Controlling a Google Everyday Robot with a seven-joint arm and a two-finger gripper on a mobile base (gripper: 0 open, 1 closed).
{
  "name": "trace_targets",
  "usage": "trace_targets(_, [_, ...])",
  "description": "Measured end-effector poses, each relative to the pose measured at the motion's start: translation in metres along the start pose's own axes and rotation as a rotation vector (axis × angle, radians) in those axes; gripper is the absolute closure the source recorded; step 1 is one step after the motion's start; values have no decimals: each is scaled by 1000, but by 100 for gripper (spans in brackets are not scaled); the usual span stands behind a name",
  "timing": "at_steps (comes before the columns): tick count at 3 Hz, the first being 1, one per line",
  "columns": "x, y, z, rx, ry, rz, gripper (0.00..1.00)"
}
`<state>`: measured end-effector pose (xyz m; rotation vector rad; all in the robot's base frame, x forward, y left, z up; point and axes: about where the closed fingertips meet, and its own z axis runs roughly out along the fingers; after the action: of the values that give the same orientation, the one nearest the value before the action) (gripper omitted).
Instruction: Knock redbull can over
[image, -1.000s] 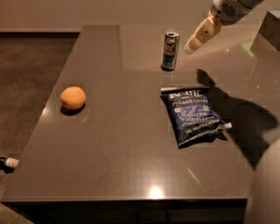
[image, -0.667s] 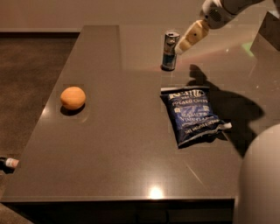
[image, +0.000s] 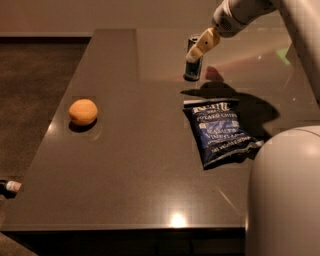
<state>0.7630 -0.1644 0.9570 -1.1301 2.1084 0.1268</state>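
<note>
The redbull can (image: 193, 66) stands upright on the dark table (image: 140, 165) at the far middle, slim and silver with blue panels. My gripper (image: 196, 51) comes in from the upper right on the white arm. Its cream-coloured fingertips lie in front of the can's upper part, at or against its top. The can's top rim is partly hidden behind the fingers.
A dark blue chip bag (image: 219, 130) lies flat in front of the can. An orange (image: 83, 111) sits at the left of the table. The robot's white body (image: 285, 195) fills the lower right. A small object (image: 10, 186) lies on the floor at left.
The gripper has moved left and slightly down, from right of the can to over its upper part. The can still stands upright.
</note>
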Motion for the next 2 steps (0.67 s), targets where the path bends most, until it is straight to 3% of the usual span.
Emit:
trace_targets(1, [-2, 3, 17, -20, 1, 8, 0])
trace_targets(2, [2, 6, 23, -42, 7, 23, 18])
